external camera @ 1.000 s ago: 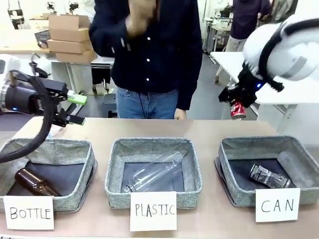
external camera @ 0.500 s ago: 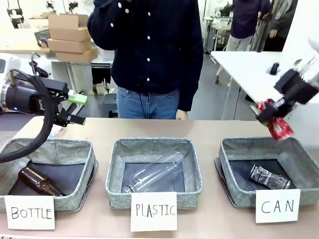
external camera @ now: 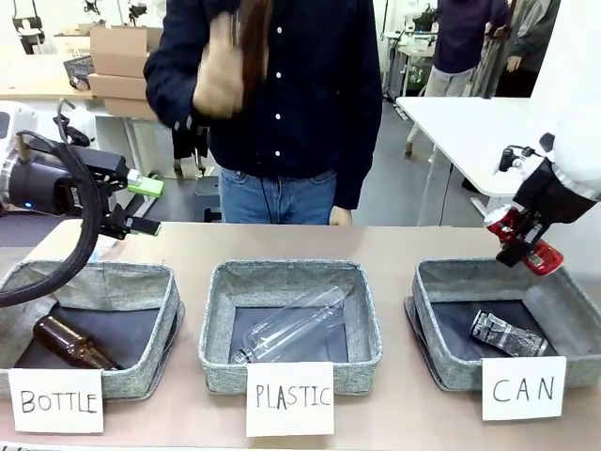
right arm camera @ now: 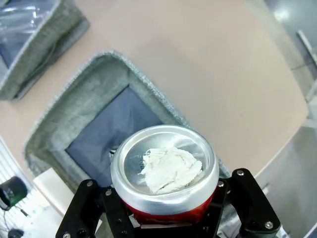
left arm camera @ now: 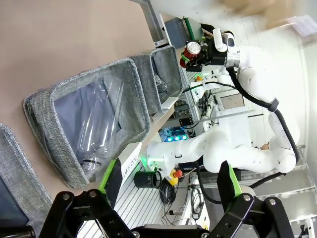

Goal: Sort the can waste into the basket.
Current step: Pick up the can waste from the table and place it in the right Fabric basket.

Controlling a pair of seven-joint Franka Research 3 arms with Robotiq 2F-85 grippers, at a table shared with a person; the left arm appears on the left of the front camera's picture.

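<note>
The right gripper is holding the red can tightly between its two fingers, and it is hanging above the far rim of the basket that is carrying the white sign "CAN". The can is tilting in the front view. In the right wrist view its silver end is facing the camera, with a white smear in the middle of it, and the dark floor of the basket is lying below it. No brand on the red can is readable.

The black-and-silver can is already lying on its side on the dark floor of this same basket, toward its right half. Its print is too small to read.

The left gripper is hovering above the far left part of the table, over the basket with the sign "BOTTLE". Its green-padded fingers are standing wide apart and nothing is between them; the left wrist view shows the same gap. A brown glass bottle is lying in that basket.

The middle basket is wearing the sign "PLASTIC", and a clear plastic bottle is lying in it diagonally.

A person in a dark buttoned shirt is standing at the far side of the table, with one raised hand blurred.
</note>
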